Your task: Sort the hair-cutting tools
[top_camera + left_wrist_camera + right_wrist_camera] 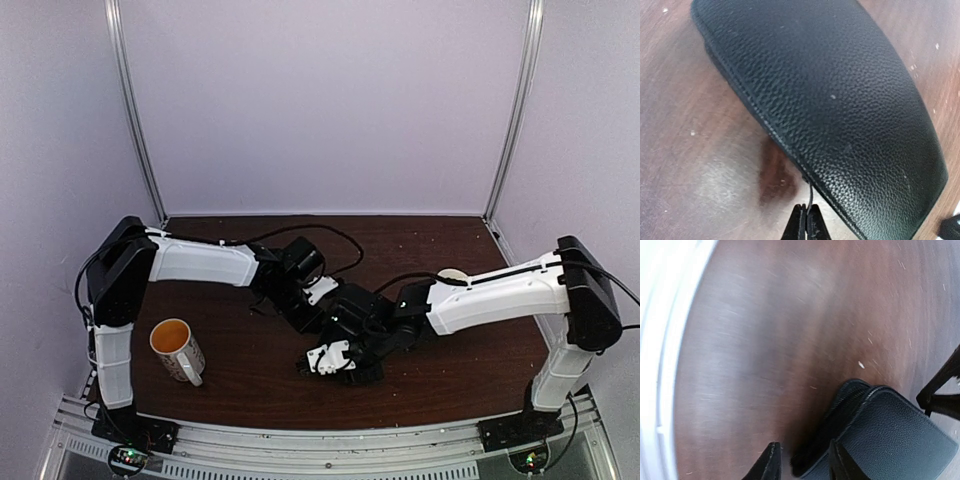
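- Left gripper (pixel 805 214) jaws are pressed together, and you have a thin black pull cord (pixel 810 194) pinched between them. It runs from the seam of the black case (pixel 840 100).
- Right gripper (pixel 804 452) jaws stand apart around the near corner of the case. One finger overlaps the corner, while bare table (pixel 765 365) shows between the other finger and the case, so you are not clamping it.
- You cannot see the scissors or the hair clips in any view. The case lies on the table between the two grippers, and my guess is that the tools are inside it.
- An orange-lined mug (pixel 177 348) stands well apart, on the left arm's side of the table.
- The case looks soft and pebbled, so expect it to give and slide under a pull. Brace that corner with the right gripper while the left draws the cord along the seam.
- The scissors should be light, stiff and slippery, with sharp tips. Take them across the shanks just beside the pivot, not by the ring handles, so they neither swing nor fall open.
- The clips should be very light and thin. They will likely lie flat and be hard to get under. Pinch them across the narrow width near the middle, and close gently so they do not flick away.
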{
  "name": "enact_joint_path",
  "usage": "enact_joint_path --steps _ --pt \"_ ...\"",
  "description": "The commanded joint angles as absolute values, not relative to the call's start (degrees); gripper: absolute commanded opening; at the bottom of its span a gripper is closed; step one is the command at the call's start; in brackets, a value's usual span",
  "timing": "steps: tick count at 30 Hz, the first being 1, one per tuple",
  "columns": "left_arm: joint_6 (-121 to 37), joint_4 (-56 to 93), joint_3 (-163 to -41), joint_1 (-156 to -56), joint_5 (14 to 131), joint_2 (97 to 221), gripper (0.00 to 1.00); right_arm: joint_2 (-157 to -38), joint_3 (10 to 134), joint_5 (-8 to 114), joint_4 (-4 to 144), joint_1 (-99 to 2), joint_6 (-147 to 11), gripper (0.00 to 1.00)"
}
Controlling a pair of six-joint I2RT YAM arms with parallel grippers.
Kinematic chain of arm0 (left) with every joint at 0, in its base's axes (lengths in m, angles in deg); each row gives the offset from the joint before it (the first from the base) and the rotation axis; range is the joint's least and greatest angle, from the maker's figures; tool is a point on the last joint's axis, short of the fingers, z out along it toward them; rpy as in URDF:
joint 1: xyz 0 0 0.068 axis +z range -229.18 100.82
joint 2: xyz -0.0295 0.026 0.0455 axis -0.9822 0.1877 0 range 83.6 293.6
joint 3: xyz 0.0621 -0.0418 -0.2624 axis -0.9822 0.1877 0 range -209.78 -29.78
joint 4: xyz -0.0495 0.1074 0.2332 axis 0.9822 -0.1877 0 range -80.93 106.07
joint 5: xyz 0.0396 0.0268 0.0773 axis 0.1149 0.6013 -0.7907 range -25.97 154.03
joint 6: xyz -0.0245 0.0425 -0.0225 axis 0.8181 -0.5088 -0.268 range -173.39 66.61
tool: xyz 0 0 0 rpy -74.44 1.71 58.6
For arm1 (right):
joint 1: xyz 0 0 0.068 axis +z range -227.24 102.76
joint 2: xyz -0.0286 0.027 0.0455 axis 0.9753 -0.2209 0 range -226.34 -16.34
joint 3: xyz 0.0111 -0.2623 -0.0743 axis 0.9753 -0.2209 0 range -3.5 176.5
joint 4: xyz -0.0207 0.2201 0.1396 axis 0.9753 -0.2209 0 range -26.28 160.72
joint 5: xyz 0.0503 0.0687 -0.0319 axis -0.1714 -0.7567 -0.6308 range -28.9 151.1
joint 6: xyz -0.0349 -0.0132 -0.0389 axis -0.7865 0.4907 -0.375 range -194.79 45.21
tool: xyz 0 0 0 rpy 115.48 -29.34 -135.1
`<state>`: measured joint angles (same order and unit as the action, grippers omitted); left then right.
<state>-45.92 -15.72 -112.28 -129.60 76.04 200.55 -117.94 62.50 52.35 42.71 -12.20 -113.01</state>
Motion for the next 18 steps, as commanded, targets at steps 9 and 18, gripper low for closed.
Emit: enact_joint_path --steps 9,18 --pt "-49.92 -10.72 -107.92 -128.93 75.3 197.57 0.0 -107.9 57.2 57.86 41.44 -10.81 -111.35 0.49" --pt "-49.03 -10.34 -108.82 -128.93 75.21 198.23 0.0 -114.8 59.99 64.84 48.95 -7.24 -106.59 0.58"
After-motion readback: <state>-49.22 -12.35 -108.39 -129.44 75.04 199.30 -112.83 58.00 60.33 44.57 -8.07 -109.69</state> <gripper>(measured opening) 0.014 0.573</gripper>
